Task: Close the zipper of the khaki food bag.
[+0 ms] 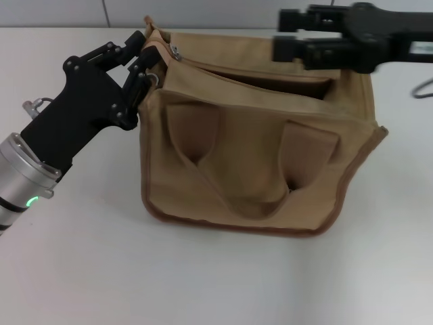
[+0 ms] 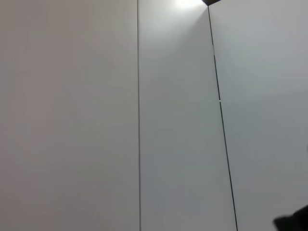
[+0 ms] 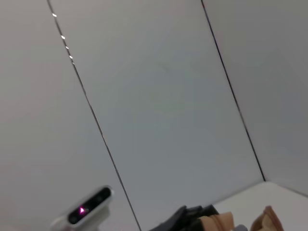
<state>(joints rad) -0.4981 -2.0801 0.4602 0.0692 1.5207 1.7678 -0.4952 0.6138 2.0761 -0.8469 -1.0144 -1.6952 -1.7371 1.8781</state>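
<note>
While the khaki food bag [image 1: 270, 169] sits on the white table [image 1: 81, 271], zipper [image 1: 250, 73] mostly open, left gripper [image 1: 143, 57] angled up, jaws pinching its left end, right gripper [image 1: 287, 35] level above the far edge, jaws open.

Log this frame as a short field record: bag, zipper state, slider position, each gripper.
bag: khaki food bag lying on the white table, handles facing the camera
zipper: zipper mostly open, dark gap along the top
slider: silver slider near the bag's left end
left gripper: left gripper at the bag's left top corner, shut on the fabric there
right gripper: right gripper above the bag's far right edge, open, holding nothing
</note>
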